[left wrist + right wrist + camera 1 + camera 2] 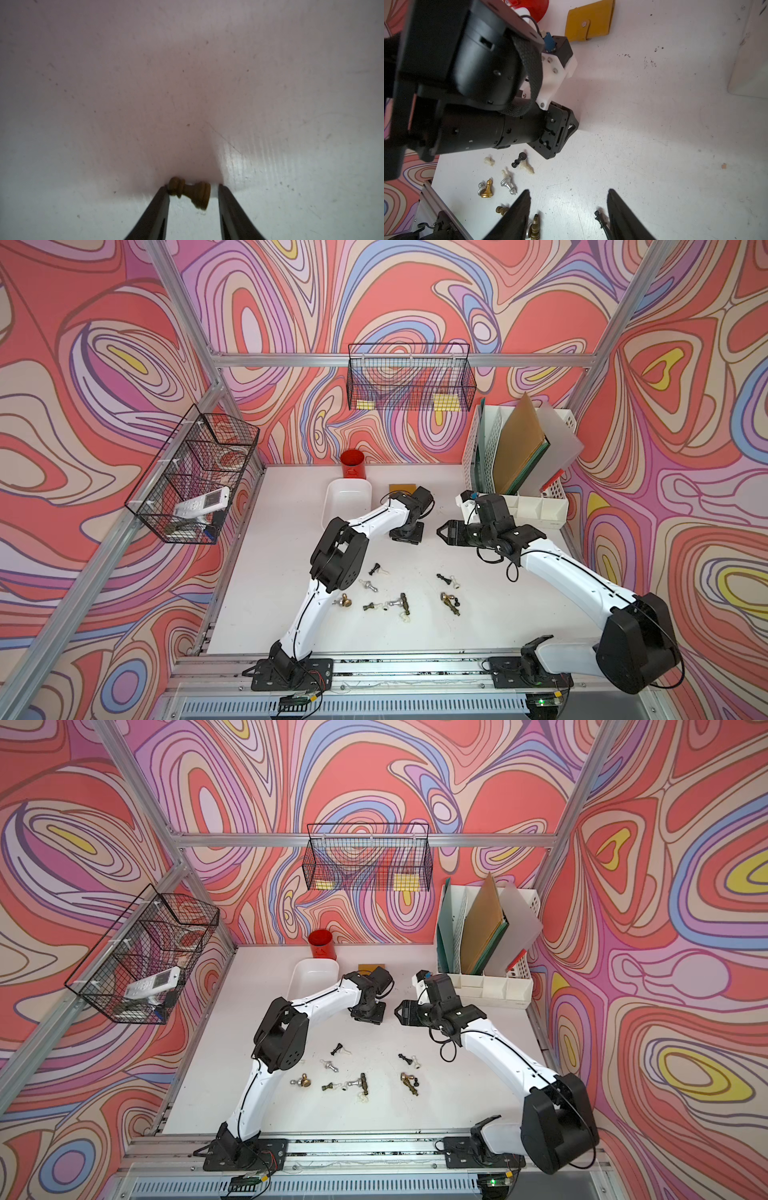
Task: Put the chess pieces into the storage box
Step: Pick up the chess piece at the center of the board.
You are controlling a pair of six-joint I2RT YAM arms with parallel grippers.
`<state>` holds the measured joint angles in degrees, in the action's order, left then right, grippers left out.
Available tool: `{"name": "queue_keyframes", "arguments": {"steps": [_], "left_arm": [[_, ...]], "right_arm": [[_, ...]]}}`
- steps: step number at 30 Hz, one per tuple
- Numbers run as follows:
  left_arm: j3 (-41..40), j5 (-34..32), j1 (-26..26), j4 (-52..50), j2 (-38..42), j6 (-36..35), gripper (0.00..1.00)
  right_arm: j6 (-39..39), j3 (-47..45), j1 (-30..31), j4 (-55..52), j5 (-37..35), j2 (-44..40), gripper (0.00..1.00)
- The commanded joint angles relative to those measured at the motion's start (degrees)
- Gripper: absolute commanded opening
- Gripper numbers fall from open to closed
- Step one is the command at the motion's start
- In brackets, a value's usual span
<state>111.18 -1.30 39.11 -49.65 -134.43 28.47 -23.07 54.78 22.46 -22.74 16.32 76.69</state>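
Left gripper [192, 186] straddles a brass-gold turned chess piece [187, 192] lying sideways between its jaws, probably to pinch it; I can't tell if it's clamped. Right gripper [569, 190] hangs spread, empty. Shallow white plastic storage box [347, 497] sits mid-frame in a top view.

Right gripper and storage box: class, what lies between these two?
The left gripper stands between the right gripper and the storage box; both top views show it.
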Motion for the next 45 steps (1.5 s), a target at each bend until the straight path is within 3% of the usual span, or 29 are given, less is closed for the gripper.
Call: {"name": "queue_keyframes", "arguments": {"steps": [1, 14, 23, 45], "left_arm": [[-0.72, 0.99, 0.17, -2.91, -4.67, -2.79, 0.46], [2.64, 0.95, 0.09, -3.75, -7.32, -9.97, 0.45], [2.99, 1.34, -0.69, -2.69, -7.57, -10.96, 0.46], [3.20, 0.82, -0.89, -5.42, -9.08, -14.45, 0.33]], "right_arm": [[-0.37, -0.93, -0.05, 0.24, 0.27, -0.05, 0.61], [-0.46, -0.12, -0.05, -0.72, 0.12, 0.10, 0.59], [-1.13, -0.34, -0.05, -0.81, -0.10, -0.42, 0.59], [-1.45, 0.43, -0.05, -2.48, -0.98, -0.98, 0.59]]}}
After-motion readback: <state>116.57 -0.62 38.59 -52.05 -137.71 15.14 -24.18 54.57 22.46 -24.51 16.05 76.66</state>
